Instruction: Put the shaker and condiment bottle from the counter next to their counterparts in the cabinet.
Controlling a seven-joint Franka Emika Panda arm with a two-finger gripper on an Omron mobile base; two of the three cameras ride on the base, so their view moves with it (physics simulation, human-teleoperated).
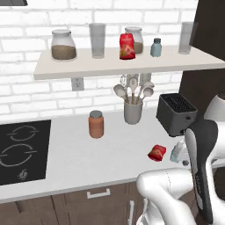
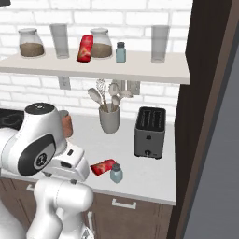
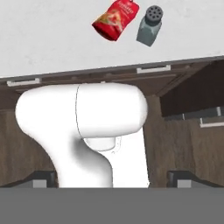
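occl: shaker (image 1: 178, 153) part hid by arm | toaster (image 1: 176, 115) corner too

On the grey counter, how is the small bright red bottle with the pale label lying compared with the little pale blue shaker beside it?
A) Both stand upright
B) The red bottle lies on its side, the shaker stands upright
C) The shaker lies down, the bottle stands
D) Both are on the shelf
B: the small bright red bottle lies flat on the counter, while the pale blue grey-capped shaker stands upright right beside it.

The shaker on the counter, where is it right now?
The shaker stands near the counter's front edge, beside the lying red bottle, in front of the toaster.
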